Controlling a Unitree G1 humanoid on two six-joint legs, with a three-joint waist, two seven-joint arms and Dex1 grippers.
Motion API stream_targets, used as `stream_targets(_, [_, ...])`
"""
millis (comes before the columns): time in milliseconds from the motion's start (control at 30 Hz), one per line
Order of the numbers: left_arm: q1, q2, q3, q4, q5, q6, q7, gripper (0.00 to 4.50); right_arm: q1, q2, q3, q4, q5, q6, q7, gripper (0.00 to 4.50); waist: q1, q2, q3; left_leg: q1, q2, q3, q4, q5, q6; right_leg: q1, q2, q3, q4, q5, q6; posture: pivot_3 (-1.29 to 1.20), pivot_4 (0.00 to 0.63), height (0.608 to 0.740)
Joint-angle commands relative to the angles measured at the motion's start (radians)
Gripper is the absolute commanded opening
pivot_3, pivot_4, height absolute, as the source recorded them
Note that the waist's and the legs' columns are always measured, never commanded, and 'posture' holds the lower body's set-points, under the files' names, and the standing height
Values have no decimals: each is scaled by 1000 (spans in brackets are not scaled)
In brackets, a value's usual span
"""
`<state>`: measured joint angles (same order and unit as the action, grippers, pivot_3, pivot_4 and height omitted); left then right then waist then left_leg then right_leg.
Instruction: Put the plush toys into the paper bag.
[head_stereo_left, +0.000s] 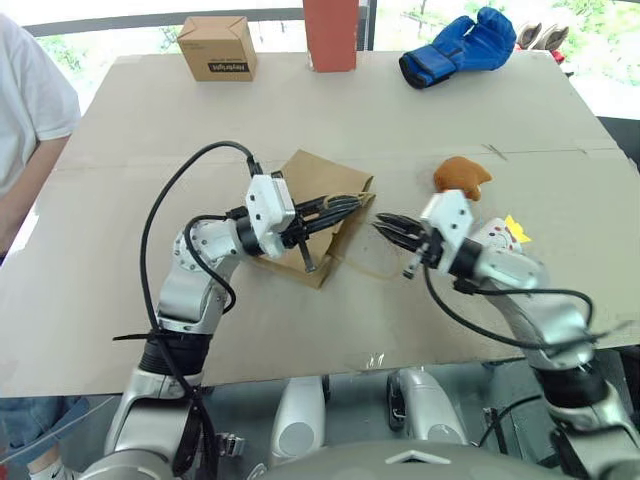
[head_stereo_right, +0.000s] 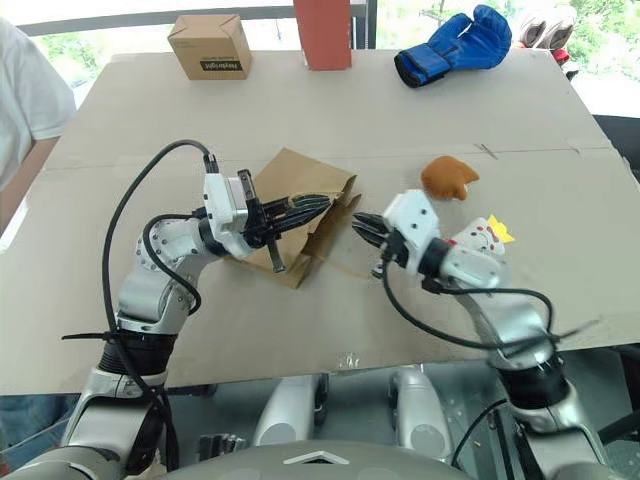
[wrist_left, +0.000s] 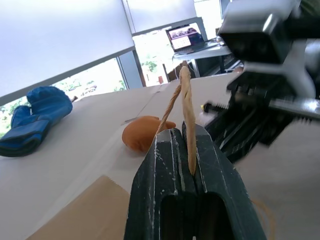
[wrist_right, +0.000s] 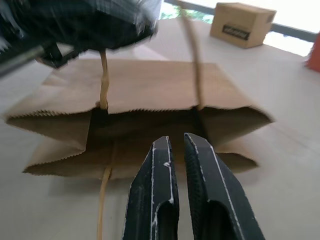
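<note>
Broad tan cardboard-covered table (head_stereo_left: 120, 330) by bright windows; a person's white sleeve (head_stereo_left: 30, 100) cut off at the left edge. Lying mid-table, the paper bag (head_stereo_left: 335, 180), partly hidden behind the left gripper (head_stereo_left: 352, 204), clamped shut on one twisted handle (wrist_left: 187, 115) and lifting the mouth ajar. Facing that mouth, the right gripper (head_stereo_left: 385, 226), fingers slightly apart, empty. Behind its wrist, half hidden, the white plush toy (head_stereo_left: 497, 234); near it, in plain sight, the orange-brown plush toy (head_stereo_left: 460, 176). Far back, a blue boxing glove (head_stereo_left: 460, 45), a red block (head_stereo_left: 330, 35) cut off on top, a small printed box (head_stereo_left: 217, 47).
</note>
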<state>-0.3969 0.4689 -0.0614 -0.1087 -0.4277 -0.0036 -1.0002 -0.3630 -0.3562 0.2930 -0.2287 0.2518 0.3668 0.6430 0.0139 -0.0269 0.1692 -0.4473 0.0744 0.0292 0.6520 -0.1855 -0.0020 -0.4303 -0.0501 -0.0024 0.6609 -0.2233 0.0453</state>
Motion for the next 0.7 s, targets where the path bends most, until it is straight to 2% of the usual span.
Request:
stream_targets(33, [-30,-28,8,-56,-18,26,44,0,-53,74,49,145,-30,-75,35,85,1,0,0,0,0,0,0,0,0,0,0,0,0,0,0,0,150,714])
stream_targets(267, [-33,-73,46,-126,-28,103,164,0,-154,240,121,504,-114,-198,67,85,-4,0,0,0,0,-1,0,0,0,0,1,0,1,3,3,0,150,714])
stream_targets(400, [-87,-65,158,-126,-62,180,294,0,-165,289,125,656,-188,-227,6,85,-6,-1,-1,1,0,-2,0,0,0,0,2,0,1,3,3,0,150,714])
stream_targets(533, [-129,-50,236,-107,-82,234,376,0,-159,308,91,671,-205,-241,-34,85,-20,-1,-1,7,1,-4,0,0,0,5,3,0,2,1,4,0,150,714])
stream_targets(600, [-135,-48,251,-104,-84,251,396,0,-156,306,80,648,-209,-245,-42,85,-24,-1,-1,19,1,-4,-4,0,0,17,3,0,0,-2,3,0,150,714])
stream_targets(700, [-131,-46,239,-110,-75,263,401,0,-161,297,66,621,-222,-250,-69,85,-24,-1,-1,18,1,-5,-4,0,0,17,3,-1,0,-2,3,0,150,714])
